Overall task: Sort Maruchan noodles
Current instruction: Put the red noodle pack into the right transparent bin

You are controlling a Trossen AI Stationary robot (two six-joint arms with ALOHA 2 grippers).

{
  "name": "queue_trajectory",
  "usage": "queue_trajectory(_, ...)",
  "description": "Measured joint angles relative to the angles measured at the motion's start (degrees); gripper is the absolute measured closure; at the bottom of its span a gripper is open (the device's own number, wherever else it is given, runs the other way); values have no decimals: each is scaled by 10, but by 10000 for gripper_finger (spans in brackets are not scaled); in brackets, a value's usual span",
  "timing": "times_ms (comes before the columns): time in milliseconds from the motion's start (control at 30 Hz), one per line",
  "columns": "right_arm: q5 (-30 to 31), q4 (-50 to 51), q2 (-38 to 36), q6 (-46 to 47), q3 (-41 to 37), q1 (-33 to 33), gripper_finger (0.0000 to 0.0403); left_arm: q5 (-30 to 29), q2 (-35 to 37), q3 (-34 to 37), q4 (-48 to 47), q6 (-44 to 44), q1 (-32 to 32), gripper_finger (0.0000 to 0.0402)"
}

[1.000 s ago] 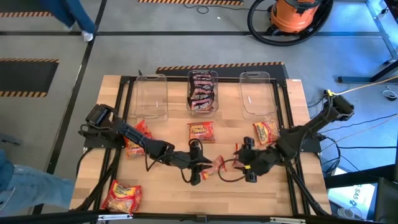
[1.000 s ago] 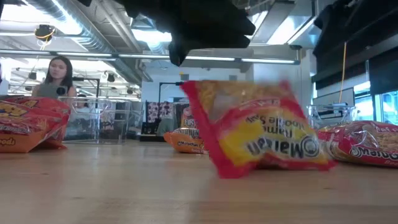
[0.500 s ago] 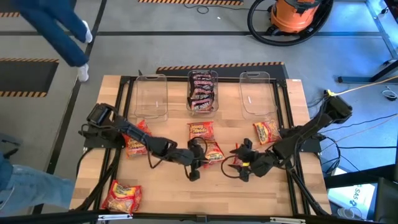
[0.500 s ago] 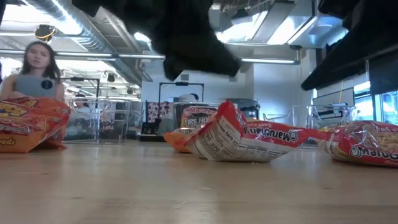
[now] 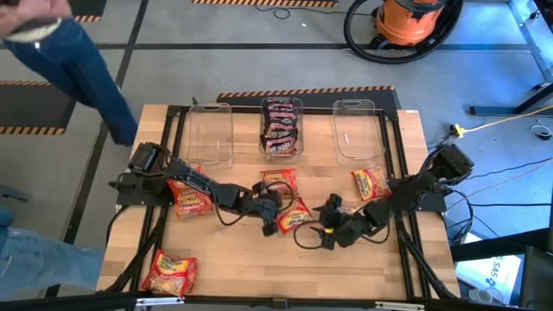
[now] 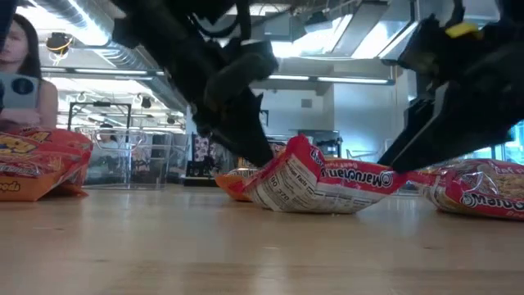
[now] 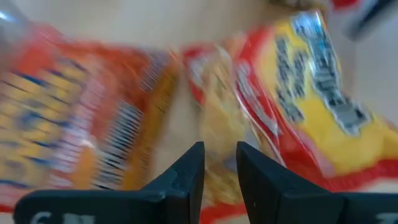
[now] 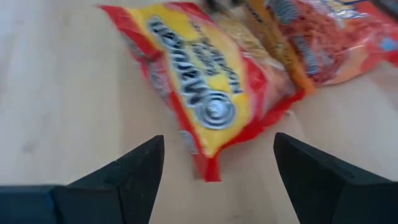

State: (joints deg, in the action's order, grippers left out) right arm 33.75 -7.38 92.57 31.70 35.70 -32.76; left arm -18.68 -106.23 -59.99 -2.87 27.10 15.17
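Crinkly red-and-yellow plastic ramen packet (image 5: 295, 216) lies near the middle of the pale wooden tabletop (image 5: 233, 259), between the two dark arms. Its wrapper is glossy red at the edges with a yellow panel carrying a round logo and dark print; in the low view (image 6: 323, 179) one end is tipped up off the wood and the printed back panel faces the camera. Touching or just beside it, toward the bins, sits an orange-red ramen packet (image 5: 276, 180) lying flat.

The left pincer (image 5: 270, 213) is at the red-and-yellow packet's edge, its fingers (image 7: 189, 171) nearly pressed together with only a thin gap; whether they pinch the wrapper cannot be told. The right pincer (image 5: 327, 231) stands spread wide just beside the packet's other end, its fingers (image 8: 140, 168) apart from it.

More orange-red packets lie scattered: one (image 5: 370, 183) near the right arm, one (image 5: 190, 195) under the left arm, and one (image 5: 169, 273) at the near left corner. Dark maroon packets (image 5: 281, 128) fill the middle one of three clear plastic rectangular bins (image 5: 357, 130) at the far edge.
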Motion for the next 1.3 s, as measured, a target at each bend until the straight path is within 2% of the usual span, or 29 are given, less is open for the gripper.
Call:
queue_trajectory(133,19,4,3,-38,0,26,121,79,-30,0,41,39,23,317)
queue_trajectory(200,29,8,3,-65,0,43,121,111,-49,0,93,53,40,318)
queue_trajectory(367,28,-4,2,-110,0,94,121,124,-76,0,214,73,80,319)
queue_trajectory(467,5,38,-19,-126,24,104,121,135,-65,0,211,90,85,319)
queue_trajectory(567,-40,134,-64,-105,62,90,121,153,-31,0,175,103,87,319)
queue_trajectory(667,-102,182,-100,-38,83,75,121,135,1,-1,137,96,94,319)
queue_trajectory(800,-186,137,-110,81,82,71,121,50,7,0,157,63,105,319)
queue_trajectory(900,-202,111,-90,167,82,73,115,8,-11,-1,168,45,112,319)
queue_trajectory(1067,-221,104,-48,238,81,87,103,1,-56,0,184,54,121,319)
queue_trajectory(1300,-245,25,18,266,82,92,104,-20,-104,0,203,58,127,319)
